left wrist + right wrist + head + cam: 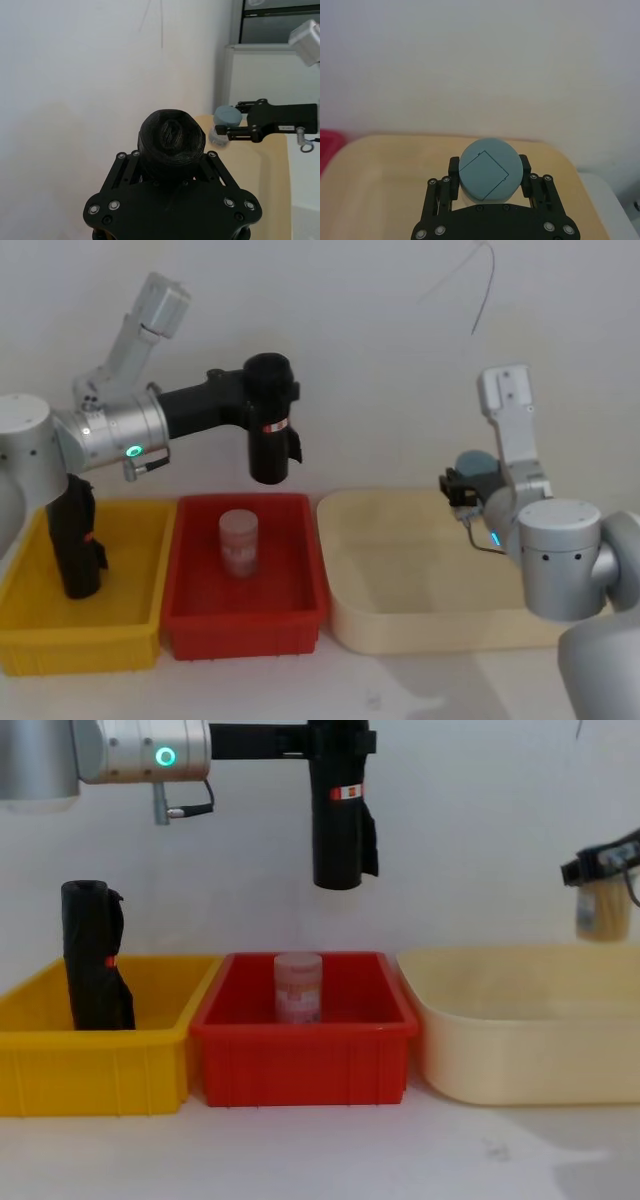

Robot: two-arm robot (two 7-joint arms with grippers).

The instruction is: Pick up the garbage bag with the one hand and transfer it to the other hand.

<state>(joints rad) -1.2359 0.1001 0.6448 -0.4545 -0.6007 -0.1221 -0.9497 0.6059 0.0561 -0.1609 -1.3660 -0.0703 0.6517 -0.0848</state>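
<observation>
We see the left gripper (268,405) clamped on the bag (269,455), roll upright, twelve-to-six, above the red bin (245,618); right gripper (455,486) pinches a jar (490,167).

Counter (400,690): white, matte, running up to a white wall at 12 o'clock.

Three open containers sit directly on it in one row, 9 to 3 o'clock:
- 9 o'clock: yellow bin (80,635), rectangular.
- Centre: red bin (245,635), same form, rim against the yellow bin's rim.
- 3 o'clock: cream tub (430,630), wider, rounded corners, just beside the red bin; rim contact cannot be judged.

Chest view: all three front walls stand in about one line. Bare counter lies at 6 o'clock of the row, with a faint grey scuff (372,702) near the red/cream boundary.
</observation>
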